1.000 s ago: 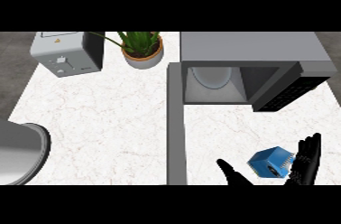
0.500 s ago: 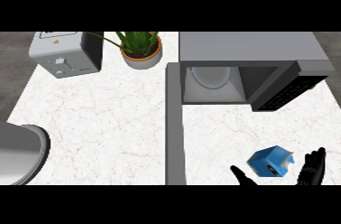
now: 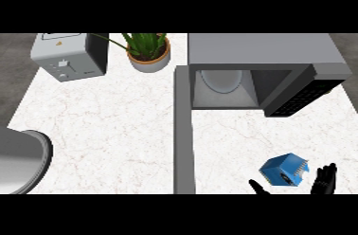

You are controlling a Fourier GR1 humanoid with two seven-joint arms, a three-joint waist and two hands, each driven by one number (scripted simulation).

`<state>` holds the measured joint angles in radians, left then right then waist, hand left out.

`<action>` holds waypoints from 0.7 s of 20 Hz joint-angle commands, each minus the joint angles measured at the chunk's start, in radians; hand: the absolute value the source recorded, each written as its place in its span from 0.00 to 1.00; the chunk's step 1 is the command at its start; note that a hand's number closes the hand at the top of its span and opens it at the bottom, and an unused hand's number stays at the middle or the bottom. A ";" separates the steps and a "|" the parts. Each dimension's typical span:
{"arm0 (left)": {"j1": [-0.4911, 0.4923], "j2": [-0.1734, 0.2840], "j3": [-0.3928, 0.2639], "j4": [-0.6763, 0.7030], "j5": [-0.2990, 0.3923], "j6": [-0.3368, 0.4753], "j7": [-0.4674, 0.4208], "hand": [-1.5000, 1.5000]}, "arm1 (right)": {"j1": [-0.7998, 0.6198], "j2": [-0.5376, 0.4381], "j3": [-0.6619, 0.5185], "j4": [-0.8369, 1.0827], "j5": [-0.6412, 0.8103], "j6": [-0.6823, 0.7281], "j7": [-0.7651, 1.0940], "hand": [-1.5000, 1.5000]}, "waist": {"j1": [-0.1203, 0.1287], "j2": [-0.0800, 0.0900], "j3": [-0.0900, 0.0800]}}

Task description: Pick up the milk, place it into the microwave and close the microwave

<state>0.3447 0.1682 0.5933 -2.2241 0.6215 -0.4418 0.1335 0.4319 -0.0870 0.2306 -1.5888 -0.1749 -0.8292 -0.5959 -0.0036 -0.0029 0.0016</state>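
right hand point(image 3: 323, 181) at bottom edge, fingers straight and spread, thumb apart, holding nothing | milk point(image 3: 284, 170) tilted on counter point(image 3: 105, 125) between thumb and fingers, near microwave point(image 3: 260, 70) | microwave door point(image 3: 305, 93) open | left hand not visible | risk: closing off-centre may tip or nudge the carton away

We see a blue milk point(image 3: 283, 171) carton and a black hand point(image 3: 324, 180) at the lower right. The counter point(image 3: 105, 120) is white with thin veins. The microwave point(image 3: 262, 63) and toaster point(image 3: 68, 56) are grey.
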 commanded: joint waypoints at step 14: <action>-0.038 -0.034 0.039 -0.070 0.013 -0.009 0.102 0.00 | -0.201 0.043 -0.258 0.465 -0.105 0.221 -0.293 0.00 | 0.006 0.002 -0.001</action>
<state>0.3255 0.1423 0.6408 -2.2516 0.6480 -0.4759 0.1899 0.2561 -0.0465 0.0099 -1.1968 -0.2670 -0.6582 -0.8254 0.0027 -0.0006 0.0005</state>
